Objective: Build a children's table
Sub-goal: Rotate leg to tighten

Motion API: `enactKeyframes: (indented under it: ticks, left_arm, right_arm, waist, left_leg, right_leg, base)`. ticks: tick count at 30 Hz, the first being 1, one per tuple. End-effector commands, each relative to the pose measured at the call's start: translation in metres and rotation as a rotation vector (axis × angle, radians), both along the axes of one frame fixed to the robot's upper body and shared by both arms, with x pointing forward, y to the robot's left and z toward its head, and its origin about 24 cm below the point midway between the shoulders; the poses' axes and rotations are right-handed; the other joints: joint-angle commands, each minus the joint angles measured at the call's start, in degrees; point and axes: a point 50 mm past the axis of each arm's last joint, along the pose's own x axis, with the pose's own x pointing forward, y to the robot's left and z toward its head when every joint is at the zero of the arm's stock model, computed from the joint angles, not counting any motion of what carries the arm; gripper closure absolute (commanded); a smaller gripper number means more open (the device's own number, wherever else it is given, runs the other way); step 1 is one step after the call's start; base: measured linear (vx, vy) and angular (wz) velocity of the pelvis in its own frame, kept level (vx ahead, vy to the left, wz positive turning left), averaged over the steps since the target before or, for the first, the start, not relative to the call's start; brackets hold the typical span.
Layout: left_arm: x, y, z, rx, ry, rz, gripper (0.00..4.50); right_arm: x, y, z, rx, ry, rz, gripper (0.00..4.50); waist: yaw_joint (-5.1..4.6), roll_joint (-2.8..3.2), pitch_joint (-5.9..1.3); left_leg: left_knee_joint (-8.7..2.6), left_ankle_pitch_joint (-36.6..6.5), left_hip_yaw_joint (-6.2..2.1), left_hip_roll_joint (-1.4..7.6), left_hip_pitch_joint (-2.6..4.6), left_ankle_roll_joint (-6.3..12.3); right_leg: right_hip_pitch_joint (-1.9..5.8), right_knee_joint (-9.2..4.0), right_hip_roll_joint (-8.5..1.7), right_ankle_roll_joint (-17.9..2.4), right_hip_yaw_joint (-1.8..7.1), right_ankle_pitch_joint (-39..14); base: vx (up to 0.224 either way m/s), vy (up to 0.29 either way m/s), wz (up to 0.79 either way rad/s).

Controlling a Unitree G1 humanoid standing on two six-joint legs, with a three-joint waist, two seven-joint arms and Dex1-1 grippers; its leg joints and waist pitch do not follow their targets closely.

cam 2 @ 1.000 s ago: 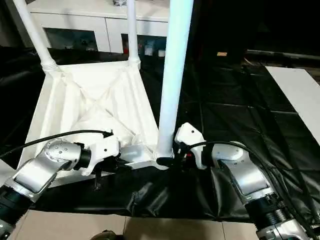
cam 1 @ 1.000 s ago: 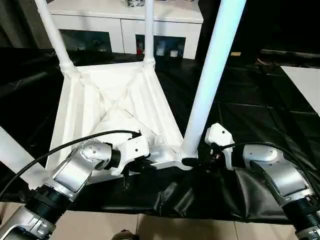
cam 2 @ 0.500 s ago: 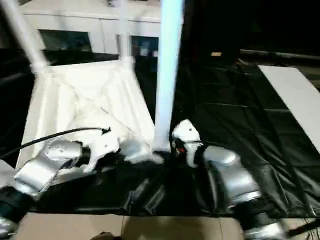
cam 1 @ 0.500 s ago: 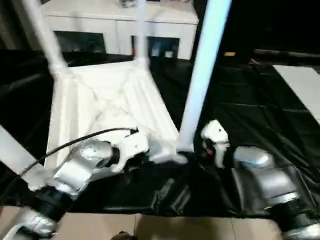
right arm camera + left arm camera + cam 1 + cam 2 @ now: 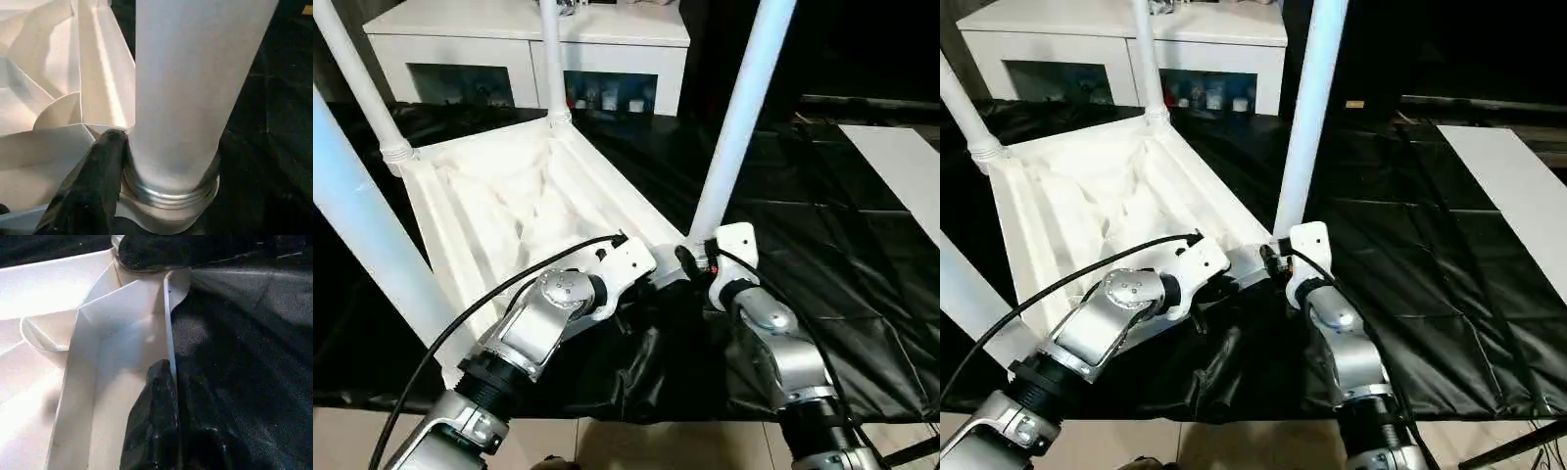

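Note:
The white tabletop (image 5: 499,196) lies upside down on the black cloth, ribbed underside up. Legs stand in its corner sockets: two at the back (image 5: 357,83) (image 5: 549,59), one at the near left (image 5: 367,230), one at the near right (image 5: 739,127). My left gripper (image 5: 654,282) is shut on the thin rim wall (image 5: 168,323) by that near-right corner, its black fingers (image 5: 154,421) pinching the edge. My right gripper (image 5: 690,259) is around the base of the near-right leg (image 5: 190,98). One finger (image 5: 100,181) presses the leg just above its socket collar; the other finger is hidden behind the leg.
A white glass-door cabinet (image 5: 607,39) stands behind the tabletop. The black-draped work table (image 5: 842,264) stretches to the right, with a white panel (image 5: 901,166) at its far right. The cloth (image 5: 646,362) bunches below the grippers. A black cable (image 5: 460,308) loops over my left forearm.
The whole picture has shifted, and my arms now reach more forward and closer together. Both grippers keep their holds on the rim and the leg base. More of the near-left leg has come into view.

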Motion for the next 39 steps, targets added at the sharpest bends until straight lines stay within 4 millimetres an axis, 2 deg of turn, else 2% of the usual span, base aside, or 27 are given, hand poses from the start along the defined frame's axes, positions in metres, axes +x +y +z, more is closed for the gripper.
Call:
enactKeyframes:
  ticks: [1,2,3,4,6,7,9,11,14,15,16,17,19,23,25,27,28,30,31,35,37,39]
  left_arm:
    - [0.002,0.004,-0.004,0.047,-0.025,0.008,4.5]
    - [0.001,0.008,-0.005,0.067,-0.02,-0.003,4.5]
    - [-0.001,0.016,-0.007,0.096,-0.001,-0.013,4.5]
    - [-0.001,0.016,-0.007,0.096,-0.001,-0.013,4.5]
    - [-0.008,0.027,-0.01,0.102,0.051,-0.064,4.5]
    - [-0.01,0.03,-0.01,0.105,0.06,-0.092,4.5]
    - [-0.014,0.038,-0.01,0.11,0.082,-0.136,4.5]
    - [-0.02,0.042,-0.009,0.099,0.095,-0.226,4.5]
    - [-0.027,0.05,-0.007,0.112,0.124,-0.304,4.5]
    - [-0.031,0.055,-0.004,0.111,0.144,-0.355,4.5]
    - [-0.034,0.057,-0.001,0.101,0.156,-0.392,4.5]
    - [-0.035,0.058,0.0,0.097,0.158,-0.399,4.5]
    - [-0.036,0.058,0.004,0.092,0.157,-0.417,4.5]
    - [-0.038,0.062,0.006,0.091,0.177,-0.443,4.5]
    - [-0.038,0.063,0.006,0.092,0.176,-0.439,4.5]
    - [-0.038,0.064,0.007,0.093,0.171,-0.437,4.5]
    - [-0.037,0.065,0.007,0.095,0.167,-0.435,4.5]
    - [-0.037,0.065,0.008,0.096,0.166,-0.434,4.5]
    - [-0.037,0.066,0.007,0.097,0.167,-0.434,4.5]
    - [-0.036,0.067,0.008,0.099,0.168,-0.432,4.5]
    - [-0.036,0.068,0.008,0.104,0.169,-0.43,4.5]
    - [-0.035,0.068,0.008,0.106,0.169,-0.429,4.5]
  right_arm:
    - [-0.005,0.013,0.005,0.042,-0.02,0.101,1.14]
    - [-0.005,0.008,0.007,0.036,-0.017,0.121,1.01]
    - [-0.006,-0.001,0.013,0.034,-0.018,0.143,0.79]
    - [-0.006,-0.001,0.013,0.034,-0.018,0.143,0.79]
    - [-0.011,-0.016,0.019,-0.024,0.005,0.296,0.67]
    - [-0.014,-0.023,0.021,-0.064,0.004,0.353,0.67]
    - [-0.023,-0.035,0.025,-0.088,0.015,0.488,0.67]
    - [-0.033,-0.045,0.028,-0.091,0.036,0.603,0.67]
    - [-0.041,-0.055,0.03,-0.089,0.068,0.7,0.67]
    - [-0.045,-0.059,0.031,-0.094,0.092,0.751,0.67]
    - [-0.047,-0.06,0.032,-0.092,0.108,0.79,0.67]
    - [-0.047,-0.06,0.033,-0.091,0.11,0.8,0.67]
    - [-0.044,-0.058,0.033,-0.093,0.105,0.811,0.67]
    - [-0.037,-0.055,0.032,-0.12,0.097,0.825,0.67]
    - [-0.034,-0.054,0.03,-0.128,0.1,0.823,0.67]
    - [-0.034,-0.053,0.029,-0.127,0.112,0.846,0.67]
    - [-0.034,-0.052,0.027,-0.143,0.12,0.855,0.67]
    - [-0.034,-0.052,0.025,-0.157,0.126,0.859,0.67]
    - [-0.034,-0.052,0.024,-0.161,0.128,0.862,0.92]
    - [-0.031,-0.049,0.022,-0.156,0.124,0.863,1.06]
    - [-0.03,-0.047,0.021,-0.15,0.118,0.859,1.39]
    - [-0.028,-0.046,0.021,-0.137,0.113,0.854,1.44]
  waist:
    - [-0.24,-0.52,-3.11]
    - [-0.35,-0.75,-3.18]
    - [-0.21,-0.6,-3.16]
    - [-0.26,-0.55,-3.18]
    - [-0.05,-0.67,-3.17]
    - [-0.11,-0.66,-3.04]
    - [0.17,-0.76,-3.15]
    - [0.44,-0.63,-3.2]
    - [0.58,-0.56,-3.49]
    - [0.66,-0.84,-3.65]
    - [0.92,-0.64,-3.76]
    - [0.86,-0.67,-3.67]
    - [1.09,-0.5,-3.65]
    - [1.33,-0.63,-3.58]
    - [1.34,-0.55,-3.44]
    - [1.26,-0.82,-3.46]
    - [1.22,-0.72,-3.45]
    - [1.2,-0.78,-3.49]
    - [1.22,-0.86,-3.56]
    - [1.21,-0.87,-3.62]
    - [1.18,-0.81,-3.65]
    - [1.23,-0.81,-3.62]
  left_leg:
    - [-5.98,-21.5,-2.46,3.94,1.69,-2.31]
    - [-6.02,-20.6,-2.46,3.97,1.48,-2.02]
    - [-6.09,-18.7,-2.56,4.09,1.3,-1.55]
    - [-5.92,-19.0,-2.41,4.13,1.55,-1.42]
    - [-5.74,-19.2,-2.35,4.25,1.71,-1.06]
    - [-5.74,-18.7,-2.19,4.27,1.7,-0.99]
    - [-5.53,-18.8,-2.2,4.37,1.84,-0.63]
    - [-5.38,-16.5,-2.04,4.48,1.9,0.77]
    - [-5.04,-12.7,-1.85,4.51,1.92,1.87]
    - [-4.87,-10.8,-1.87,4.5,1.72,2.86]
    - [-4.73,-8.9,-1.97,4.57,1.75,3.73]
    - [-4.73,-8.4,-1.8,4.55,1.79,4.05]
    - [-4.53,-7.9,-1.47,4.54,2.32,4.48]
    - [-4.65,-9.2,-1.34,4.6,2.42,3.57]
    - [-4.84,-11.8,-1.21,4.6,2.71,2.11]
    - [-4.94,-12.7,-1.29,4.57,2.51,1.58]
    - [-4.97,-13.1,-1.33,4.6,2.5,1.29]
    - [-4.94,-12.9,-1.31,4.56,2.49,1.07]
    - [-4.9,-12.4,-1.33,4.55,2.45,1.2]
    - [-4.73,-11.2,-1.31,4.5,2.3,1.88]
    - [-4.67,-11.0,-1.31,4.46,2.31,2.09]
    - [-4.68,-11.0,-1.29,4.51,2.34,2.12]
  right_leg:
    - [0.33,-4.63,-1.86,-5.5,1.11,-20.0]
    - [0.65,-4.48,-1.89,-5.6,1.05,-19.3]
    - [1.03,-4.25,-1.91,-5.8,0.95,-17.8]
    - [0.76,-4.27,-1.92,-6.3,1.02,-18.2]
    - [0.98,-4.31,-2.01,-6.8,1.08,-18.6]
    - [0.71,-4.34,-1.96,-7.2,1.17,-18.3]
    - [1.05,-4.29,-2.11,-7.6,1.15,-18.0]
    - [1.09,-3.93,-1.99,-9.0,1.21,-13.7]
    - [1.32,-3.17,-1.88,-11.2,1.03,-8.1]
    - [1.72,-2.8,-1.85,-12.2,0.89,-5.4]
    - [1.94,-2.33,-1.9,-13.1,0.77,-2.8]
    - [1.83,-2.28,-1.76,-13.5,0.78,-1.9]
    - [1.52,-2.15,-1.66,-15.1,0.82,-0.6]
    - [1.53,-2.16,-1.76,-15.4,0.79,-2.9]
    - [1.3,-2.5,-1.78,-15.0,0.86,-5.9]
    - [1.51,-2.52,-1.88,-14.4,0.89,-7.3]
    - [1.47,-2.59,-1.94,-13.9,0.9,-7.9]
    - [1.46,-2.59,-1.88,-13.5,0.93,-7.7]
    - [1.53,-2.53,-1.96,-13.5,0.95,-7.2]
    - [1.59,-2.37,-1.92,-13.8,0.93,-5.9]
    - [1.58,-2.33,-1.9,-14.0,0.91,-5.9]
    - [1.56,-2.32,-1.86,-14.1,0.92,-5.8]
  base:
    - [0.0,0.0,0.0]
    - [0.0,0.0,0.0]
    - [0.0,0.0,0.0]
    - [0.0,0.0,0.0]
    - [0.0,0.0,0.0]
    - [0.0,0.0,0.0]
    - [0.0,0.0,0.0]
    - [0.0,0.0,0.0]
    - [0.0,0.0,0.0]
    - [0.0,0.0,0.0]
    - [0.0,0.0,0.0]
    - [0.0,0.0,0.0]
    - [0.0,0.0,0.0]
    - [0.0,0.0,0.0]
    - [0.0,0.0,0.0]
    - [0.0,0.0,0.0]
    - [0.0,0.0,0.0]
    - [0.0,0.0,0.0]
    - [0.0,0.0,0.0]
    - [0.0,0.0,0.0]
    - [0.0,0.0,0.0]
    - [0.0,0.0,0.0]
